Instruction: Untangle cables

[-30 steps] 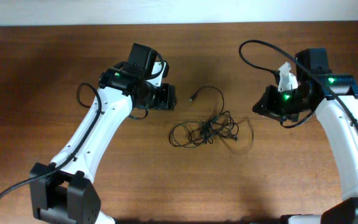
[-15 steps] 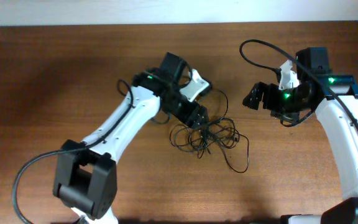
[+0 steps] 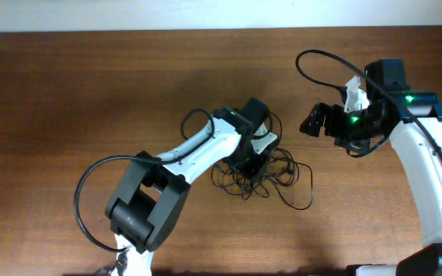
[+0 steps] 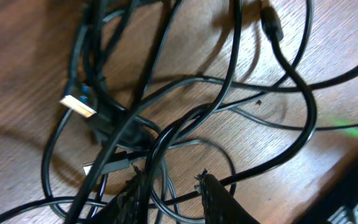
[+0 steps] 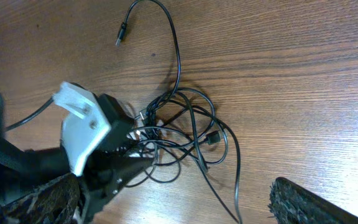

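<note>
The cables (image 3: pixel 271 170) lie as one loose tangle near the middle of the wooden table (image 3: pixel 67 92), well apart from its far edge. They are thin black cords, crossing each other in many loops. One longer loop leaves the tangle towards the right and near edges.

The left gripper (image 3: pixel 253 162) is lowered into the left part of the tangle. In the left wrist view its two fingers (image 4: pixel 219 199) stand a little apart at the bottom, with a narrow gap. At least one strand of the cables (image 4: pixel 114 118) runs through this gap, but the fingers are not pressed on it. Just beyond them a silver USB plug (image 4: pixel 78 106) with a blue inside lies among the cords. A black plug (image 4: pixel 271 25) lies further away, at the top of this view.

The right gripper (image 3: pixel 313 121) hovers to the right of the tangle, nearer the far edge, and touches no cord. Its fingers (image 5: pixel 42 199) are spread wide with nothing between them. From this camera the left gripper (image 5: pixel 138 165) is seen with its tips inside the cables (image 5: pixel 166 134). One free cord end with a small plug (image 5: pixel 121 34) arches away from the tangle over bare wood.
</note>
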